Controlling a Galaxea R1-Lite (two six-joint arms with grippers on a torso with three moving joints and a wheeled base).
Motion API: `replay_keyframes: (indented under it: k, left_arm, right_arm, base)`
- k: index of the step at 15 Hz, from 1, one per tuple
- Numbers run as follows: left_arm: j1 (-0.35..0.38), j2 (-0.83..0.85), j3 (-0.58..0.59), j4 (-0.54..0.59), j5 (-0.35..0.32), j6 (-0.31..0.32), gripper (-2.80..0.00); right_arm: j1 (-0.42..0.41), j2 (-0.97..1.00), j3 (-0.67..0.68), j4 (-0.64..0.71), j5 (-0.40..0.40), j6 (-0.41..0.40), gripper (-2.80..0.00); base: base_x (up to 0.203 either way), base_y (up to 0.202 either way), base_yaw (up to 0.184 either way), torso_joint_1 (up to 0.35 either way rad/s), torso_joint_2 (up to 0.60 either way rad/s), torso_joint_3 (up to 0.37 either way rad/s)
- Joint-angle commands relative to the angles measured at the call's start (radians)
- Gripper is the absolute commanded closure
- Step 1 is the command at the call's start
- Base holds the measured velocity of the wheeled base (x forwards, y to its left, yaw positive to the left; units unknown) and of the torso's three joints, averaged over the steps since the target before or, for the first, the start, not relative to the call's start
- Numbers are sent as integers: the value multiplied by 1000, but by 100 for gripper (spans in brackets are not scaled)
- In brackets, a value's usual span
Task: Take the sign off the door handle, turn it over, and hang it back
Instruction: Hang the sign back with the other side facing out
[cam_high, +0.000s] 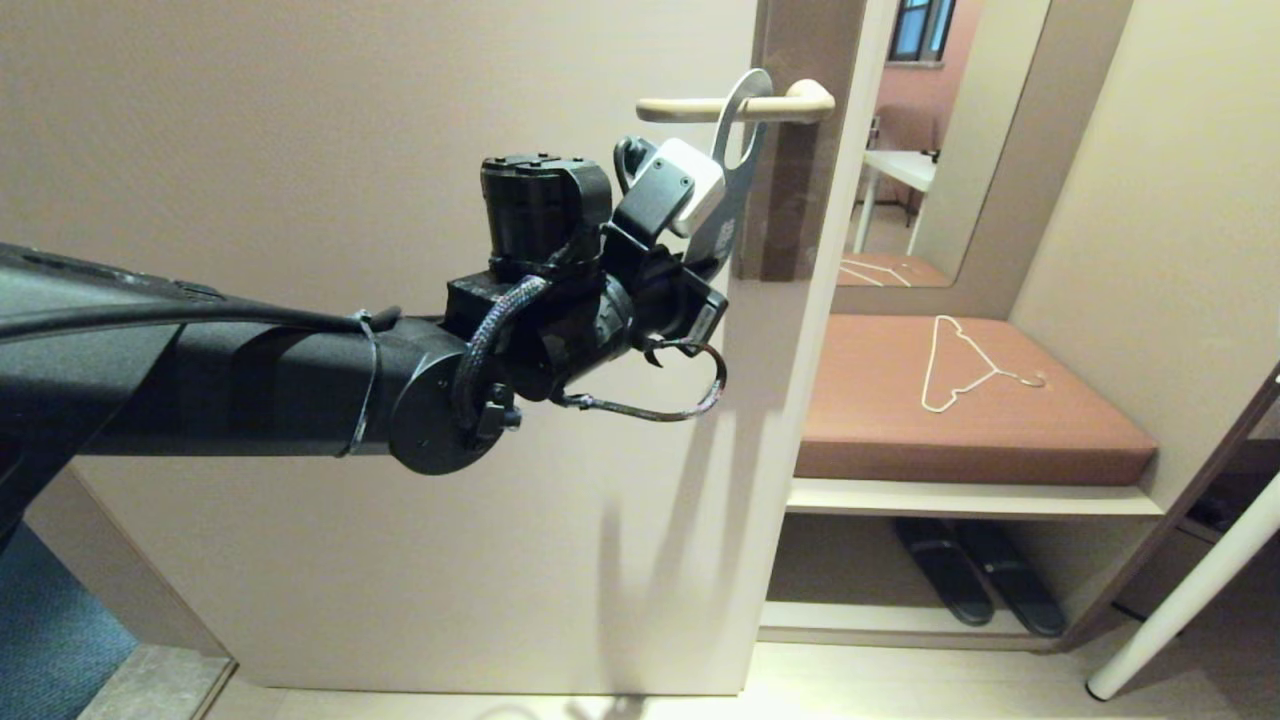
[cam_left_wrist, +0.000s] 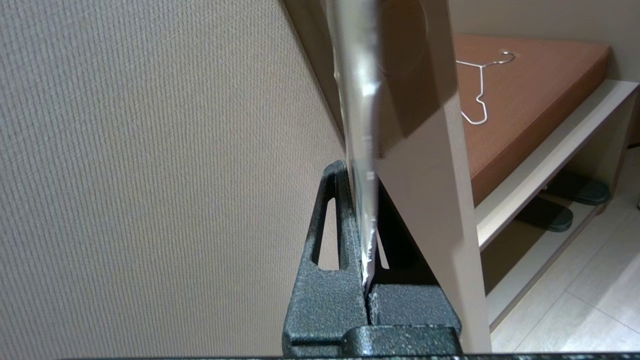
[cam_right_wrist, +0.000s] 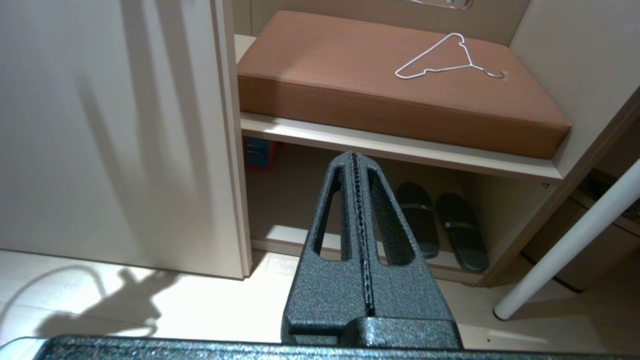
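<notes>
While the flat sign hangs on the door handle, left gripper jaws pinch it

No text, label or number can be read anywhere. The sign, hanging on the door handle, shows only a small illegible mark near its lower part.
</notes>
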Motion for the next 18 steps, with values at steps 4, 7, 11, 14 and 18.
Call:
replay_keyframes:
  k: [4, 7, 11, 14, 18]
  left_arm:
    - [-17, 27, -59, 14, -1, 0, 0]
    - [-38, 26, -57, 14, -1, -1, 0]
    - [-61, 24, -51, 13, 1, -4, -280]
    - [-76, 15, -51, 8, -2, -8, -280]
    - [-89, -21, -18, 8, -4, -9, -280]
  right_arm:
    - [0, 0, -1, 0, 1, -1, 0]
    - [0, 0, 0, 0, 1, -1, 0]
    - [0, 0, 1, 0, 1, -1, 0]
    - [0, 0, 1, 0, 1, -1, 0]
    - [0, 0, 1, 0, 1, -1, 0]
  base:
    - [0, 0, 0, 0, 0, 0]
    - [0, 0, 0, 0, 0, 0]
    - [0, 0, 0, 0, 0, 0]
    - [0, 0, 0, 0, 0, 0]
    - [0, 0, 0, 0, 0, 0]
